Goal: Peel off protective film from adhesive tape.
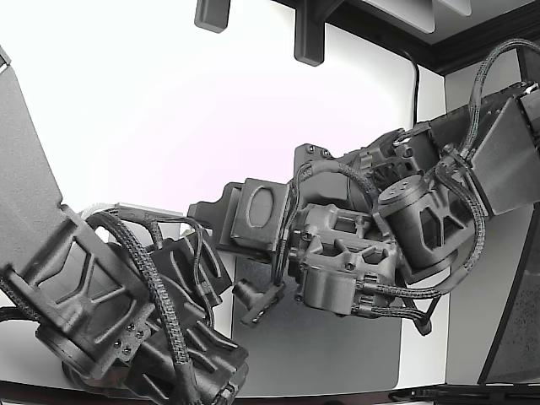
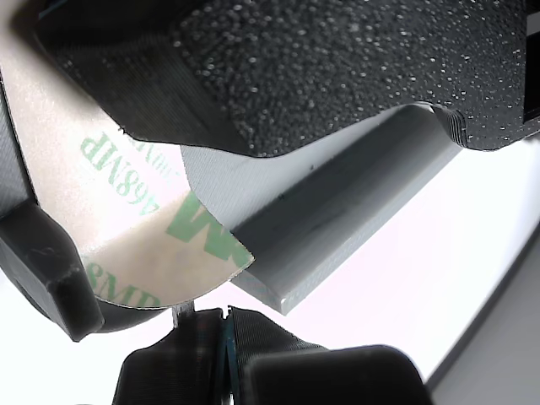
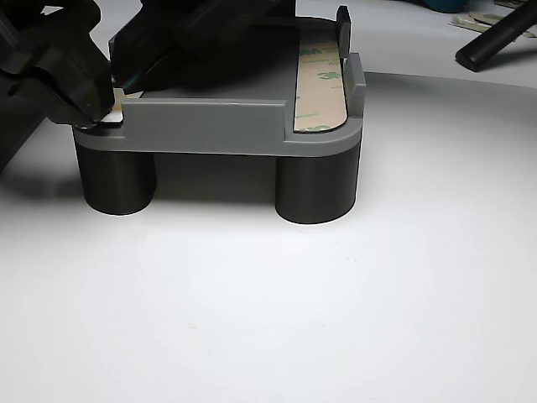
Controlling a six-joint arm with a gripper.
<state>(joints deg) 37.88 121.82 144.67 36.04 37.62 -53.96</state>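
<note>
A grey fixture block (image 3: 210,126) stands on two black round legs. A tan tape strip with green 3M print (image 3: 319,88) lies along the side of it that is at the other view's right. In the wrist view, a second tan film (image 2: 169,236) printed "468MP" curls up off the grey fixture (image 2: 337,228). My gripper (image 2: 226,337) has its black fingers closed together at the film's lower edge. In the other view, black fingers (image 3: 84,88) pinch a small pale film corner (image 3: 117,107) at the fixture's left end. In the exterior view the fixture is hidden behind the arms.
Two black arms meet over a dark grey mat (image 1: 337,354) on the white table (image 3: 268,319). A black rod (image 3: 495,38) and loose scraps lie at the far right of the other view. A large black textured body (image 2: 337,67) hangs close over the tape.
</note>
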